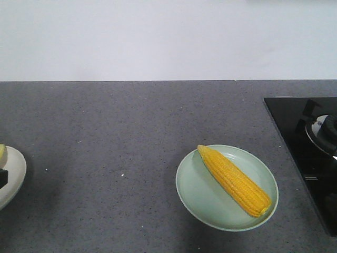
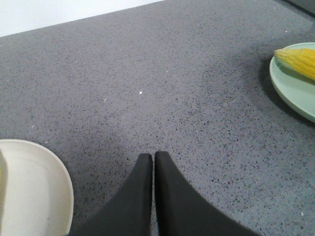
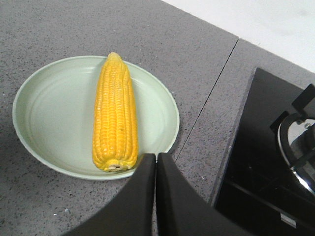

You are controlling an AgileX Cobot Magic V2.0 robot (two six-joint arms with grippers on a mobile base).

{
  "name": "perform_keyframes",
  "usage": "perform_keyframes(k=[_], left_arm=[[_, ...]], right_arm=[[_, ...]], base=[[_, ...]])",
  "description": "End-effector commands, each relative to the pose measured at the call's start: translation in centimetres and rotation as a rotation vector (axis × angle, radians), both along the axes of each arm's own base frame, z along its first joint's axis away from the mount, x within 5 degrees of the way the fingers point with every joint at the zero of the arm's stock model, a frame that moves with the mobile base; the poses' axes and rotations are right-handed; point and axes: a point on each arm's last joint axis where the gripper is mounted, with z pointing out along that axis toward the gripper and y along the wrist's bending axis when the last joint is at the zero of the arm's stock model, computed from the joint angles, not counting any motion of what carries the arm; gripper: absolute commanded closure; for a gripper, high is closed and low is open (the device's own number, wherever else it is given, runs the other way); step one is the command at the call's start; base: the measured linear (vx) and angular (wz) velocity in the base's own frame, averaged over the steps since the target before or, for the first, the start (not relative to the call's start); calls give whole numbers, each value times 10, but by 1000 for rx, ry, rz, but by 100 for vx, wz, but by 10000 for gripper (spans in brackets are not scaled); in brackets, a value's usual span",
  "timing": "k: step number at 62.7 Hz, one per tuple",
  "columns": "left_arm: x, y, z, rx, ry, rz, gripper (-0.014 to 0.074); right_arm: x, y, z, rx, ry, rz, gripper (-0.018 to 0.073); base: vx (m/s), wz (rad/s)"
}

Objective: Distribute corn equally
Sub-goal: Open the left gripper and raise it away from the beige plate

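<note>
Corn (image 3: 114, 116) on green plate (image 3: 49, 118), just left of shut right tool (image 3: 155, 160).

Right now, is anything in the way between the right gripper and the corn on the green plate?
Nothing visible. The right gripper, shut, hangs just past the blunt end of the corn on the green plate, with nothing between them.

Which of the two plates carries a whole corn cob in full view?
The pale green plate on the right, beside the black cooktop, carries a whole cob lying diagonally. The cream plate at the left edge is mostly cut off.
</note>
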Motion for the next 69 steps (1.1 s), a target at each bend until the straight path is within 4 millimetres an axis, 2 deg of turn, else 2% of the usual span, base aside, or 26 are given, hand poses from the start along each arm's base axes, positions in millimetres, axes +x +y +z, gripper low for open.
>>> perform_keyframes(k=[1, 69], left_arm=[[2, 1, 14, -57, -89, 46, 604], [2, 2, 13, -42, -97, 50, 603]], right_arm=[[3, -1, 15, 22, -105, -20, 564], [3, -1, 15, 21, -101, -20, 564]], base=[[0, 0], [0, 0]])
